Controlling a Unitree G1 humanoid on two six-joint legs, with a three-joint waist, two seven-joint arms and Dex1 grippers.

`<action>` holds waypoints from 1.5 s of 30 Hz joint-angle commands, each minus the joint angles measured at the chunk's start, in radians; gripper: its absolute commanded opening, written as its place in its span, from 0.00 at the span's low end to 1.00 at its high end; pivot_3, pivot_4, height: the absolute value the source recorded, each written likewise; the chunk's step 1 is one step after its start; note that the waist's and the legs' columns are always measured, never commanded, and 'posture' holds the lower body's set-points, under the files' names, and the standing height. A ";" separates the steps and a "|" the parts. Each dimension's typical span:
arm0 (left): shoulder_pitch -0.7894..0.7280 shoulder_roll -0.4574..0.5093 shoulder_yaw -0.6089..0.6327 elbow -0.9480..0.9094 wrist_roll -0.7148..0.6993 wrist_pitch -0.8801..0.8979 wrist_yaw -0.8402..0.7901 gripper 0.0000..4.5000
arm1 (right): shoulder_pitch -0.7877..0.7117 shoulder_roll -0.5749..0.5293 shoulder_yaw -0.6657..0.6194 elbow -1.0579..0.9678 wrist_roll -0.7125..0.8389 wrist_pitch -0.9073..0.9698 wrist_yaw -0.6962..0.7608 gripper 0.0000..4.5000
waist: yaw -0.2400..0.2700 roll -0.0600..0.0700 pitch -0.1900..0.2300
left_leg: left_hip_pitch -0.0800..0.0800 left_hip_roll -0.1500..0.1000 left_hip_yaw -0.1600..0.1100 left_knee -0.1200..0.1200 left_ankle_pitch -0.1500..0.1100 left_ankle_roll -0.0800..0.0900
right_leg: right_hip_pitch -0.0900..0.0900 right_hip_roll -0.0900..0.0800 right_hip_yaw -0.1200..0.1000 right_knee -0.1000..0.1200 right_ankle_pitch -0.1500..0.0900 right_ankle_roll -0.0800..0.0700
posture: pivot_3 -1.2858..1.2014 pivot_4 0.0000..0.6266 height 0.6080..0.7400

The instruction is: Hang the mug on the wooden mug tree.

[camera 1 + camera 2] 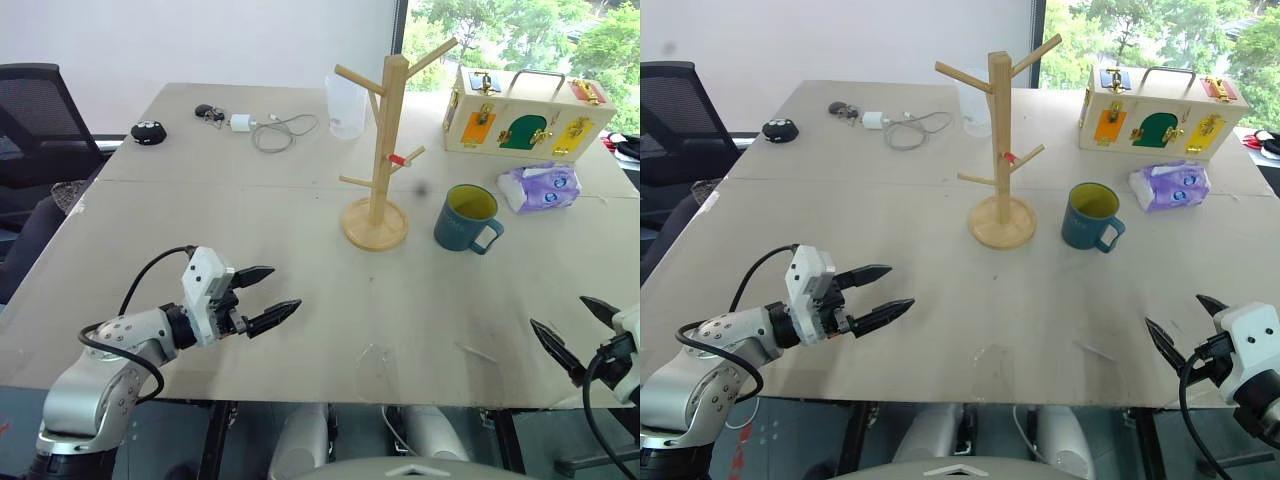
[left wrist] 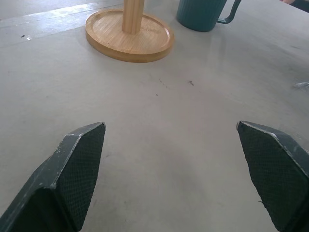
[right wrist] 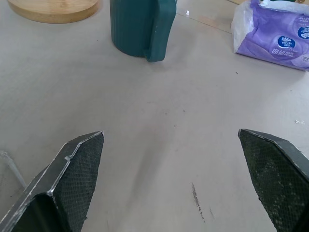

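I had both tools empty, jaws apart: the left gripper point(image 1: 262, 296) at seven o'clock of the table point(image 1: 200, 220), the right gripper point(image 1: 1185, 330) at five. The mug point(image 1: 466, 218) stood upright just right of the wooden mug tree point(image 1: 384, 150), handle to the right. I judged the right arm best placed: approach level, pinch the rim opposite the handle, leaving the loop free for a peg.
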 commanded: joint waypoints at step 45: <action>-0.153 0.106 -0.018 -0.207 -0.202 0.058 -0.063 1.00 | -0.749 0.218 0.384 0.191 -0.133 0.433 -0.545 0.65 | -0.026 -0.001 0.001 | -0.006 -0.001 0.000 0.000 0.000 0.000 | -0.006 0.006 -0.001 0.000 0.003 -0.002 | 0.52 0.24 1.00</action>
